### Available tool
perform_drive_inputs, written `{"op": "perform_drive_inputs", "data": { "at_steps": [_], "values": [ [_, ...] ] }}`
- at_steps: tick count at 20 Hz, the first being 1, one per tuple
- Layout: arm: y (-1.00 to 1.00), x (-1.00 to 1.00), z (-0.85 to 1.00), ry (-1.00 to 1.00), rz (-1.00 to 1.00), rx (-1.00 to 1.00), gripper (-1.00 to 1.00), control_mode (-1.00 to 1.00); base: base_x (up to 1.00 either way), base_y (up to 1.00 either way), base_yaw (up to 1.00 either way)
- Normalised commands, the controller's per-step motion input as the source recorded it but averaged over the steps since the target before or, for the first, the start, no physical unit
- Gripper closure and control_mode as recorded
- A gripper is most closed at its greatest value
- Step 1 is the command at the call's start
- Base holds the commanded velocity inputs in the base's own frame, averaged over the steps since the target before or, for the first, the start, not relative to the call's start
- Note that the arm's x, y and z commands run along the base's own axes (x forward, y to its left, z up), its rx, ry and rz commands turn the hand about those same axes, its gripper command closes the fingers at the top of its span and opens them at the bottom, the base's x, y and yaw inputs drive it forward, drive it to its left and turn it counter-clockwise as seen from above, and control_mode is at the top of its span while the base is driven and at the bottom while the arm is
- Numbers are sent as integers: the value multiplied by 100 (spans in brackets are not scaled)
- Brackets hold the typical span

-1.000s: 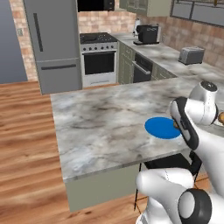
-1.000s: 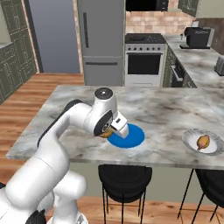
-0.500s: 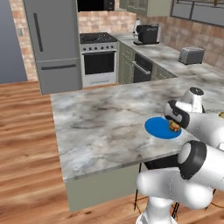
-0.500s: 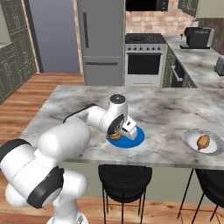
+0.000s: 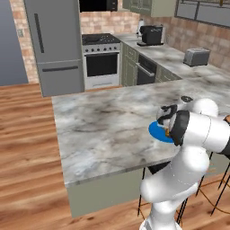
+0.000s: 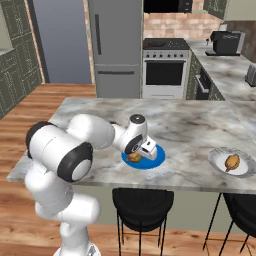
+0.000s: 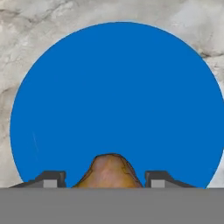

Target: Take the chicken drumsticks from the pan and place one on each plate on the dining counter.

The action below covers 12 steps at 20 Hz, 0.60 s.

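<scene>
My gripper [image 6: 135,155] hangs low over the near left part of the flat blue plate [image 6: 156,156] on the dining counter [image 6: 190,127], shut on a golden-brown chicken drumstick [image 6: 133,157]. In the hand view that drumstick [image 7: 109,171] sits between my two finger tips, with the blue plate [image 7: 113,87] spread close beneath. From the left base view the gripper [image 5: 167,130] is over the plate's [image 5: 157,131] middle, half hidden by my forearm. A second drumstick [image 6: 232,161] lies on the white-grey plate [image 6: 218,163] further right. The pan is out of view.
Black stools [image 6: 142,202] stand under the counter's near edge. The stove [image 5: 101,54], a fridge [image 5: 56,42], a coffee machine [image 5: 152,35] and a toaster [image 5: 196,56] line the far walls. Bare marble [image 5: 99,126] stretches left of the blue plate.
My arm has folded and sunk, bringing the gripper with the drumstick down closer to the blue plate. The plates and the other drumstick have stayed put.
</scene>
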Motion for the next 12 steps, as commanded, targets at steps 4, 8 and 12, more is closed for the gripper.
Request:
{"op": "perform_drive_inputs", "data": {
  "at_steps": [4, 8, 12],
  "values": [
    [-2, 52, -50, 1, 10, 0, 100, -100, 0, 0, 0],
    [-8, 46, -44, 0, 11, 0, 100, -100, 0, 0, 0],
    [-9, 44, -34, 0, 10, 0, 100, -100, 0, 0, 0]
  ]
}}
